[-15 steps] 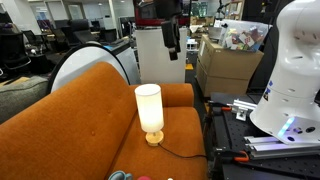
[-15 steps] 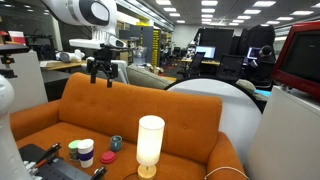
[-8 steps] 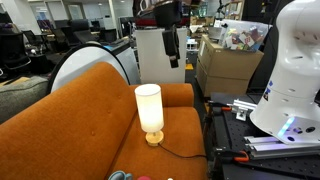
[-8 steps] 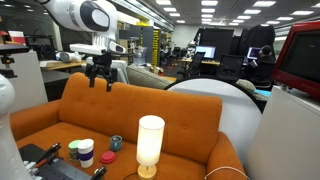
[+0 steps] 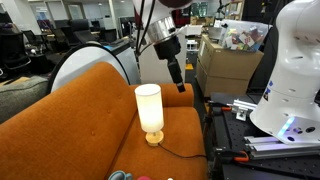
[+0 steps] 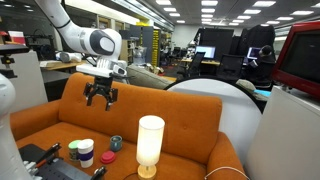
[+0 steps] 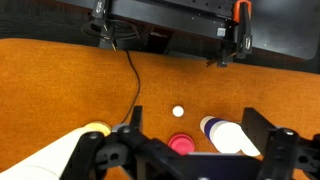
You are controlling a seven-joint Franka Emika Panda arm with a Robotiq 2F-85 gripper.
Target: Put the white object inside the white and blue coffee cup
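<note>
- Clutter on the table (image 6: 45, 120), which is the seat of an orange sofa (image 5: 80, 95), is only partly visible from any angle.
- In an exterior view, the small items are cut off by the bottom edge. Only slivers show below the white lamp (image 5: 149, 110).
- The wrist view crops the lamp (image 7: 55, 160) at the bottom left corner. The claw's dark frame covers the lower part of the white and blue coffee cup (image 7: 225, 135).
- The white object (image 7: 178, 111) is a tiny pale dot on the orange fabric. Its shape is too small to make out.
- It lies apart from the cup, up and to the left of it in the wrist view, touching nothing. A red disc (image 7: 181, 143) sits just beside the cup.
- In an exterior view, the white and blue coffee cup (image 6: 86, 153) stands near the seat's front edge, with the red disc (image 6: 108, 158) and a small dark cup (image 6: 117, 144) nearby. The white object cannot be picked out with certainty there.
- A black cable (image 7: 133, 75) runs away from the lamp base across the fabric.
- The arm (image 6: 100, 43) reaches in from the upper left, bends at a round joint and turns its wrist downward.
- The claw (image 6: 99, 100) hangs in the air in front of the sofa back, pointing down, low over the seat.
- From the opposite side, the claw (image 5: 180, 84) tilts down and away from the lamp.
- In the wrist view, the claw (image 7: 185, 152) has its fingers (image 7: 88, 150) spread wide apart, holding nothing.
</note>
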